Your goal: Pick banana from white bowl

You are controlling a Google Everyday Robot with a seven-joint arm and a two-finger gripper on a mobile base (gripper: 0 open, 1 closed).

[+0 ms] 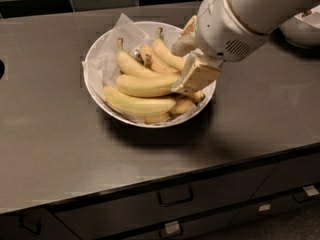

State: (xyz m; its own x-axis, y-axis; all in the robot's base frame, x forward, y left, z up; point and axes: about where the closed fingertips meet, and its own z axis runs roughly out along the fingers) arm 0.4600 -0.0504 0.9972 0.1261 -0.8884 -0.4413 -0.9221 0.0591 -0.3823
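Observation:
The white bowl, wide and lined with crumpled white paper, stands on the dark counter and holds several bananas. The banana, long, plump and pale yellow, lies across the middle of the bowl. Its right end is hidden behind my gripper. A second long banana lies in front of it. Bananas with upright dark-tipped stems lie behind it. My gripper reaches down into the bowl's right side from the upper right, at the banana's right end, on the end of a large white arm.
The bowl sits on a dark grey counter with drawers below its front edge. Dark tiles run along the back wall. Another white dish sits at the far right edge, behind the arm.

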